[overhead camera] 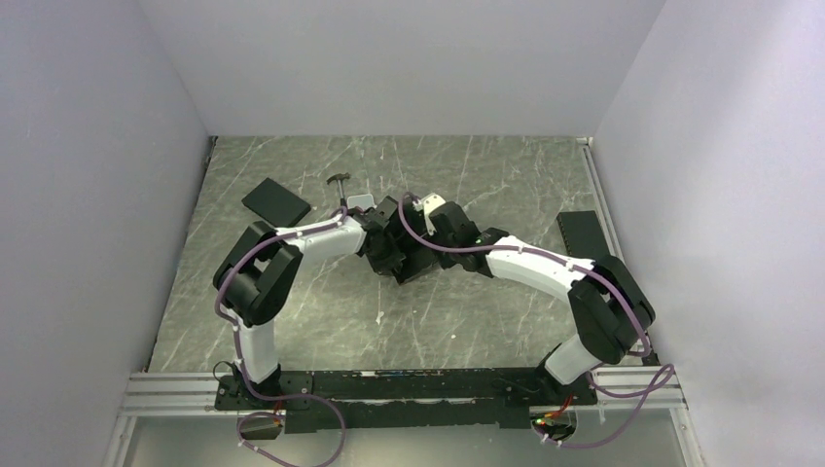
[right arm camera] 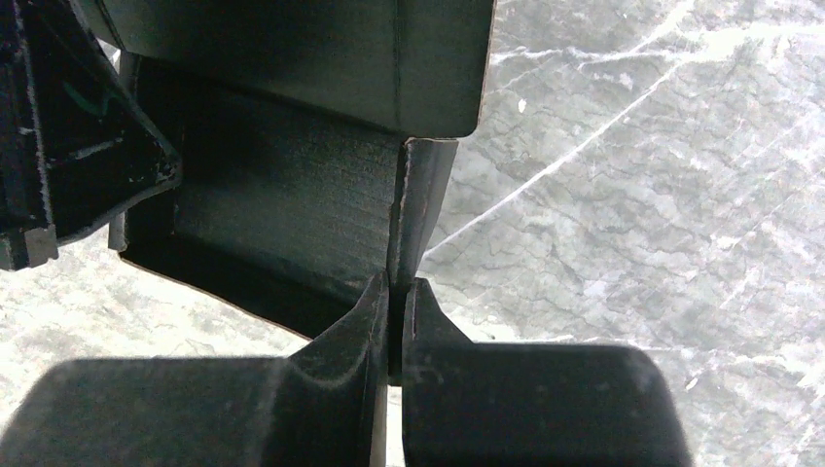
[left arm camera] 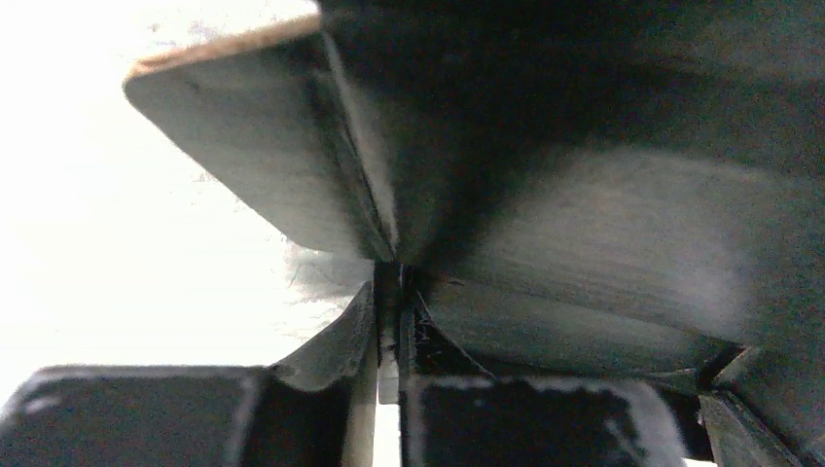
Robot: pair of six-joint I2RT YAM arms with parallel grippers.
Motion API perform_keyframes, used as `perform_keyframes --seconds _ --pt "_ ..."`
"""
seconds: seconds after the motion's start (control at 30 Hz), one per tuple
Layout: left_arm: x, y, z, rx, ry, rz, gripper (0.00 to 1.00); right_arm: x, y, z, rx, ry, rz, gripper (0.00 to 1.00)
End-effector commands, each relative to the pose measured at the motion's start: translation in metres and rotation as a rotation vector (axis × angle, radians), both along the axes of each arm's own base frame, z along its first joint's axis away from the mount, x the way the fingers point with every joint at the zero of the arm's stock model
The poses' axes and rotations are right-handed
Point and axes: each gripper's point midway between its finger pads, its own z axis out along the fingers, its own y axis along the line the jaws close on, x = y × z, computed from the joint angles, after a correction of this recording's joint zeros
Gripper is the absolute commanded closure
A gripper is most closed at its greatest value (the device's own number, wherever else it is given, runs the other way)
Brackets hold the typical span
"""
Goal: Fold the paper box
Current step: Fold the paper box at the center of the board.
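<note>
My left end effector [left arm camera: 388, 313] was clamped on a thin creased panel of the paper box [right arm camera: 282, 214], and my right end effector [right arm camera: 394, 298] was pinched on a flap at its far side. The box lay directly between them, mid tabletop [right arm camera: 632, 195], both arms equally near
</note>
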Motion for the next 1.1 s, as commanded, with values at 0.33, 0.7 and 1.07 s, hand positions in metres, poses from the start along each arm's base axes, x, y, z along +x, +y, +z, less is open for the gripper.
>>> perform_keyframes --seconds 0.33,0.7,1.07 --pt "0.003 -0.012 0.04 -0.097 -0.178 -0.063 0.59 0.022 0.039 0.048 0.219 -0.095 0.086 1.0" --pt "-0.004 -0.01 0.053 -0.151 -0.234 -0.096 0.5 0.029 0.03 0.035 0.203 -0.064 0.05 1.0" --pt "-0.013 -0.009 0.074 -0.212 -0.315 -0.178 0.29 0.035 0.015 0.019 0.241 0.022 0.009 1.0"
